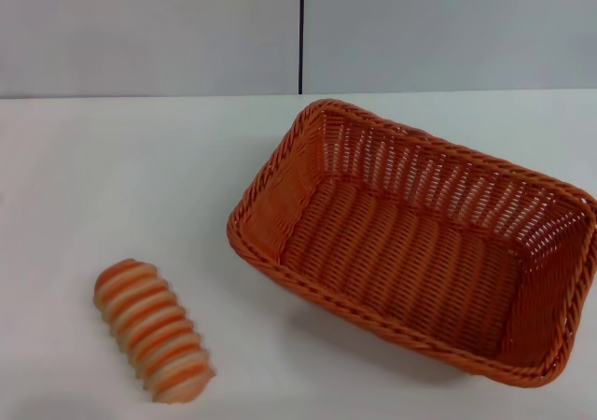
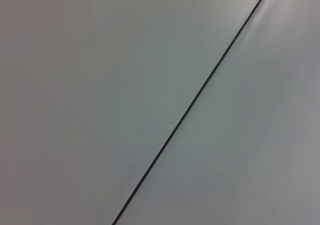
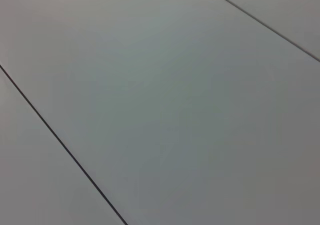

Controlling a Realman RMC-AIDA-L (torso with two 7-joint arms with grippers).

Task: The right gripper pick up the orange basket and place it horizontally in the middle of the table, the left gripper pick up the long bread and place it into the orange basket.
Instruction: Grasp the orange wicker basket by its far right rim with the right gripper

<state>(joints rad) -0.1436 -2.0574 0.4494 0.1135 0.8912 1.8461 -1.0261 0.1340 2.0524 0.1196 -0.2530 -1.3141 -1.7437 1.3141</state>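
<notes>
A bare lab-style test setup — plain white table [image 1: 112,177], grey panelled wall [image 1: 140,28] with 1 dark seam.

The empty orange basket [image 1: 420,243] is set askew on the counter [image 1: 112,177], with the striped long bread [image 1: 153,330] laid well apart at its left.

No part of the robot's body is shown in any of the three views. No arm, gripper, cable, screw or marking is caught by the head view. Only plain grey panels [image 2: 100,85] crossed by thin dark seams [image 2: 190,110] are shown in both wrist views, so nothing of the body's colour or shape can be told.
</notes>
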